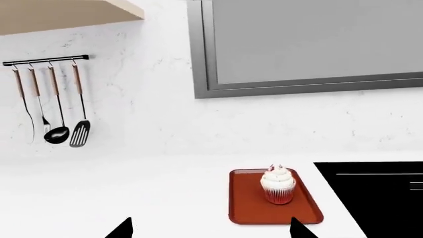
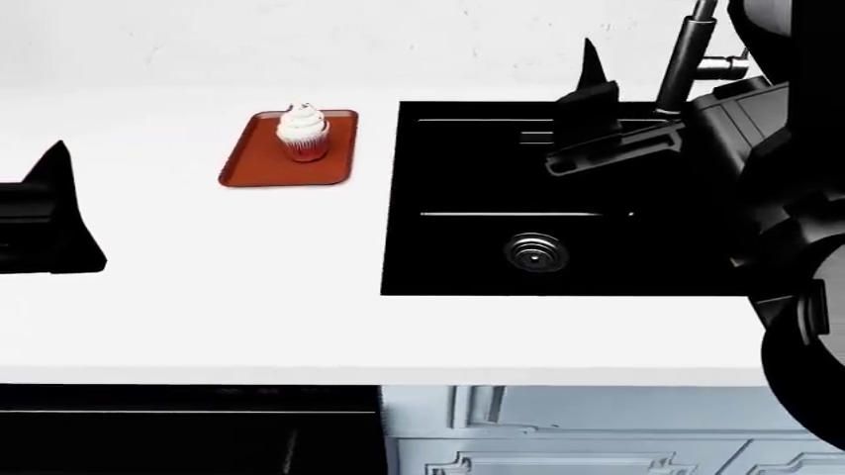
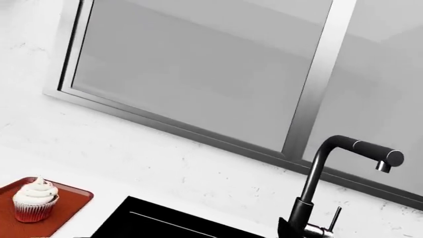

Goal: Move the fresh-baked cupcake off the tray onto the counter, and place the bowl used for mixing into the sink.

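The cupcake (image 2: 303, 132) stands upright on the red-brown tray (image 2: 251, 168) on the white counter (image 2: 198, 297), left of the black sink (image 2: 462, 247). My left gripper (image 2: 50, 188) is open and empty at the counter's far left, well short of the tray. In the left wrist view the cupcake (image 1: 278, 184) and tray (image 1: 248, 201) lie ahead of the open left gripper (image 1: 211, 231), toward one finger. My right gripper (image 2: 595, 114) hovers over the sink's far basin, open and empty. The right wrist view shows the cupcake (image 3: 34, 201), the tray (image 3: 71, 197) and the sink (image 3: 165, 223). The bowl is out of view.
A tall dark faucet (image 2: 687, 54) stands behind the sink, close to my right arm; it also shows in the right wrist view (image 3: 330, 163). A silver drain (image 2: 536, 251) sits in the near basin. Utensils (image 1: 56, 106) hang on a wall rail. A window (image 1: 310, 44) is above the counter.
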You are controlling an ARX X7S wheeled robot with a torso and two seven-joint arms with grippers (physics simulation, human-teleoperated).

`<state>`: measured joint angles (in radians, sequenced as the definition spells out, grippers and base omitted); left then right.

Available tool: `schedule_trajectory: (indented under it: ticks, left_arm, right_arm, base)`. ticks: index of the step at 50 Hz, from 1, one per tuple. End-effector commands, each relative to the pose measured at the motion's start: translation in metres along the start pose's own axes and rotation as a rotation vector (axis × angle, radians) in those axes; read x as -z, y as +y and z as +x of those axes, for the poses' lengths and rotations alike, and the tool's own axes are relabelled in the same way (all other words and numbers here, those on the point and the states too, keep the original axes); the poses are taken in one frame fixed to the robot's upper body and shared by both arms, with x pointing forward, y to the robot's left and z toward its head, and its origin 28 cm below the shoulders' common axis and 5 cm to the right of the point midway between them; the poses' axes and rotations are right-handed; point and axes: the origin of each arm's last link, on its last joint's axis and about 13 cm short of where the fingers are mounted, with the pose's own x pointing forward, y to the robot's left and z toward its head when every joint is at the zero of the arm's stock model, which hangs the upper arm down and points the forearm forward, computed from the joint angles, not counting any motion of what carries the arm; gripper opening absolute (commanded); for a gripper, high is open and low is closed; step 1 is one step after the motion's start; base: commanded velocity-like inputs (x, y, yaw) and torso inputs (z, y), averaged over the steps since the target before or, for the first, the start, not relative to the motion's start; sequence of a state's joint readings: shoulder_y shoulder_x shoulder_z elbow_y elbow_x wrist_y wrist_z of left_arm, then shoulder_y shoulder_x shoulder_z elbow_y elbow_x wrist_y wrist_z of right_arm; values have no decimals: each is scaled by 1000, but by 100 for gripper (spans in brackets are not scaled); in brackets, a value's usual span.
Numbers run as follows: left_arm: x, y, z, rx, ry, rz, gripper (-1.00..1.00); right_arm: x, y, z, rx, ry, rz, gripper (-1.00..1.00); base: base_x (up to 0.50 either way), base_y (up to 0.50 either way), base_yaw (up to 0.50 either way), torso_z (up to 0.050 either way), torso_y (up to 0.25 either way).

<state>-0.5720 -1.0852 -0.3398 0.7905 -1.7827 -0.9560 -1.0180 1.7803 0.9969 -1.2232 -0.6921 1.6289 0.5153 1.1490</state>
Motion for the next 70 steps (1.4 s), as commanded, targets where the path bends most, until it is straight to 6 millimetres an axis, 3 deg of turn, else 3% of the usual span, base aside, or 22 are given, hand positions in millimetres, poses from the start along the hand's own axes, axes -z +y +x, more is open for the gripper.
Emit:
schedule_trajectory:
  ticks: [1, 31, 54, 70]
  left_arm:
    - [1, -1, 1, 6, 3, 1, 100]
    - [-4, -3, -1, 15, 2, 40, 100]
    - [-16, -6, 1, 29, -2, 100, 100]
    - [-19, -6, 1, 23, -10, 98, 100]
  right_arm:
    - [1, 1, 1, -17, 0, 23, 100]
    - [-13, 7, -6, -44, 12, -116, 100]
    - [-14, -4, -1, -7, 71, -173, 100]
    - [-15, 0, -2, -29, 107, -186, 100]
  base:
    - [-2, 500, 0, 0, 0]
    - [291, 407, 0, 0, 1]
    - [498, 139, 0, 0, 4]
    - [478, 11, 0, 0, 0]
